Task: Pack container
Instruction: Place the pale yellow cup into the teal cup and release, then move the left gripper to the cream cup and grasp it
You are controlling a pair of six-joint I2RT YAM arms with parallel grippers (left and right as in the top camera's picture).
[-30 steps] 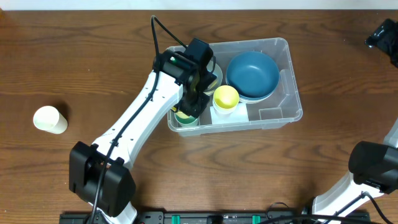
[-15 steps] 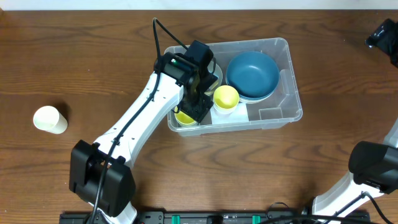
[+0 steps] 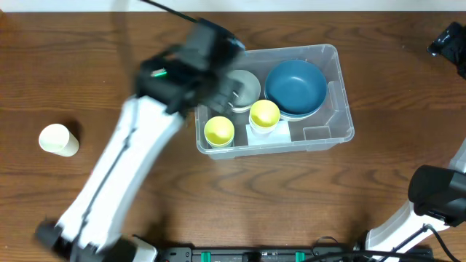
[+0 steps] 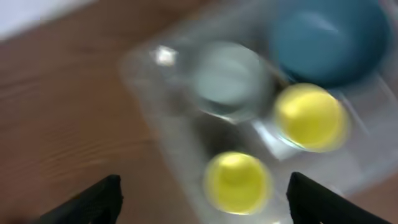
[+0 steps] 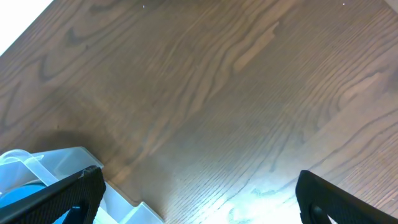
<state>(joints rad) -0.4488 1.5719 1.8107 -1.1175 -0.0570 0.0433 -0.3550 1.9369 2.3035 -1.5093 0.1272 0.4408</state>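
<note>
Container (image 3: pixel 348 109) holds a blue bowl (image 3: pixel 295 86), a pale bowl (image 3: pixel 245 86) and two yellow cups (image 3: pixel 219 131); a white cup (image 3: pixel 58 140) lies unpacked on the bench (image 3: pixel 73 58), far left. Left jaws and right jaws are spread, empty.

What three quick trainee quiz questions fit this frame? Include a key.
1. True or false: the cream cup is in the container.
2. How many yellow cups are in the container?
3. The left jaws hold: A a yellow cup, B nothing, C the cream cup.
Key: 1 false, it lies on the table. 2 two. 3 B, they stand open and empty.
</note>
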